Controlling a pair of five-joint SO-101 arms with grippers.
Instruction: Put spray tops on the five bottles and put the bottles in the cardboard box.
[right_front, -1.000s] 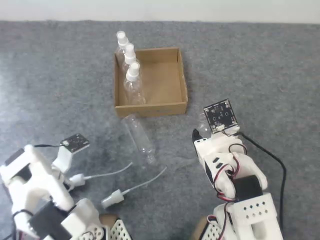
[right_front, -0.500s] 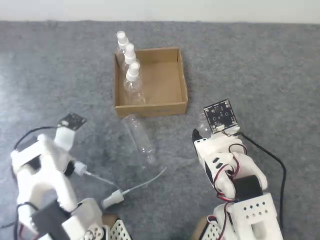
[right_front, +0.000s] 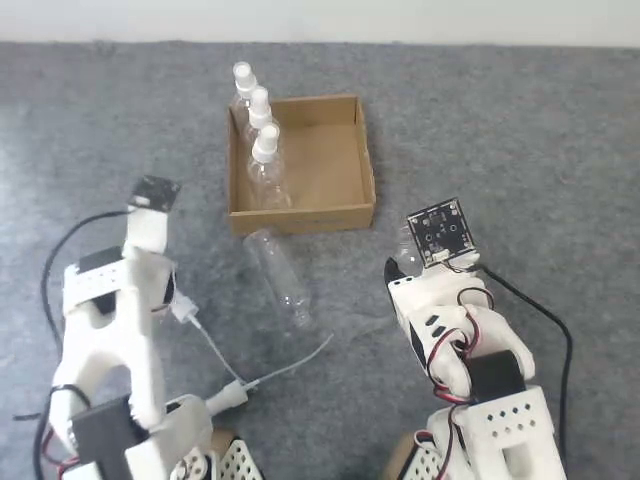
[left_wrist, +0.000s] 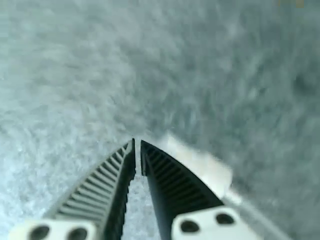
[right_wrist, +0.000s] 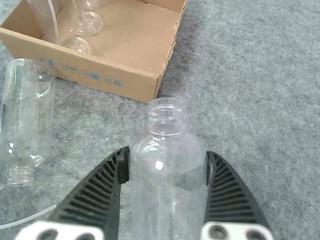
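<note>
- Front-left of the cardboard box (right_front: 300, 215): left gripper (left_wrist: 137, 145) closed to a thin slit, pinching a spray top (left_wrist: 200, 165)
- Farther in front of the box: second spray top (right_front: 228, 397) lying on the bench (right_front: 520, 120)
- Inside the box, along its left wall: three topped bottles (right_front: 265, 160)
- Just in front of the box: capless bottle (right_front: 278, 275) on its side
- Off the box's front right corner: right gripper (right_wrist: 166, 152) clamped around an upright open bottle (right_wrist: 165, 125)

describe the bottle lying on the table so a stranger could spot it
Find the cardboard box on the grey table. Just below its front wall in the high view, a clear bottle lies on its side. The three capped bottles are in the box and the open bottle is in the right gripper; this one alone lies loose, topless.
</note>
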